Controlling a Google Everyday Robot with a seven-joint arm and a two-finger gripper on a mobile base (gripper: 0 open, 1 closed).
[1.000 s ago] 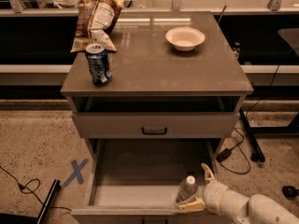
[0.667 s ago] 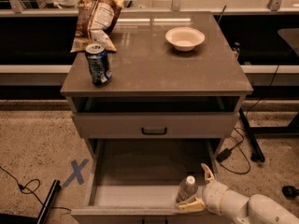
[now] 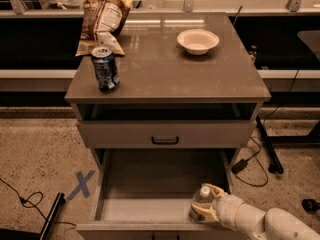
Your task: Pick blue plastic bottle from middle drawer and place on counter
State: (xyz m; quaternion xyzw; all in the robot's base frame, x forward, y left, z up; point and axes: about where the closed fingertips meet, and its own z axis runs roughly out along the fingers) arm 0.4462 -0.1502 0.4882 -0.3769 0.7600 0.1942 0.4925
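Observation:
The blue plastic bottle [image 3: 202,197] stands in the front right corner of the open middle drawer [image 3: 150,204]; only its white cap and clear shoulder show. My gripper [image 3: 206,202] reaches in from the lower right on a white arm, with one tan finger behind the bottle and one in front of it, closing around it. The bottle rests low in the drawer. The counter [image 3: 170,64] is the glossy grey-brown top of the cabinet above.
On the counter stand a blue-and-silver soda can [image 3: 105,68] at the front left, a chip bag [image 3: 103,15] at the back left and a white bowl [image 3: 198,40] at the back right. The upper drawer with the black handle [image 3: 165,140] is closed. Cables and a blue tape cross [image 3: 81,184] lie on the floor.

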